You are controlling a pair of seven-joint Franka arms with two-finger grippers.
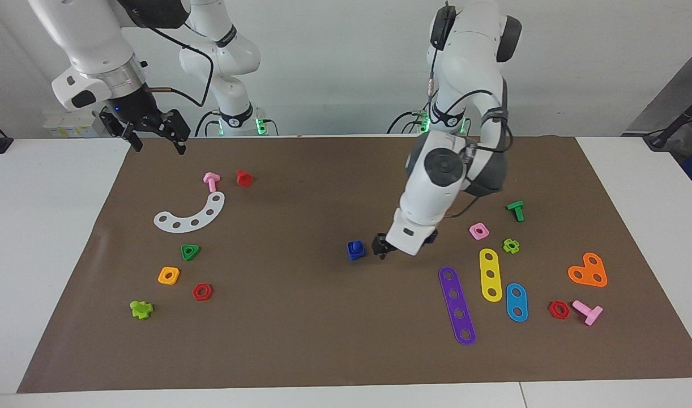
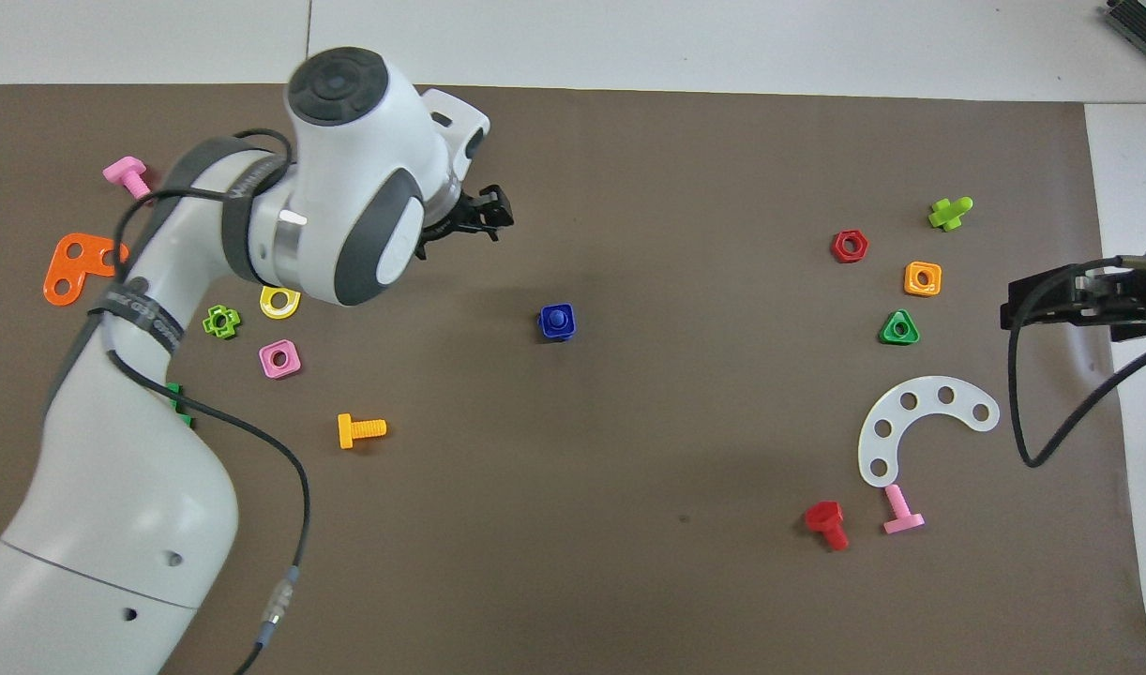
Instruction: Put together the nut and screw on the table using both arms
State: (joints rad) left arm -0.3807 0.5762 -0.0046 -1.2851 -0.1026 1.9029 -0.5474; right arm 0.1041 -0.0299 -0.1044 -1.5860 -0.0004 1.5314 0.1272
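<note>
While the dark-blue nut sits flat on the brown mat near the middle of the desk, the dark-blue screw stands in its centre hole, showing in the overhead view as a rounded stub; in the facing view the two read as one blue piece and I cannot separate them. The left end effector hangs low just beside this piece, toward the left arm's end of the desk, apart from it and gripping nothing. Its fingers are spread wide.

The right end effector waits raised over the mat's edge at the right arm's end of the desk, with its two fingers clearly apart and nothing between them. Under and near it lie a white curved strip, a pink bolt and a red bolt. A green triangular nut and an orange square nut lie farther from the robots than the strip. Near the left arm, a pink square nut rests on the mat.
</note>
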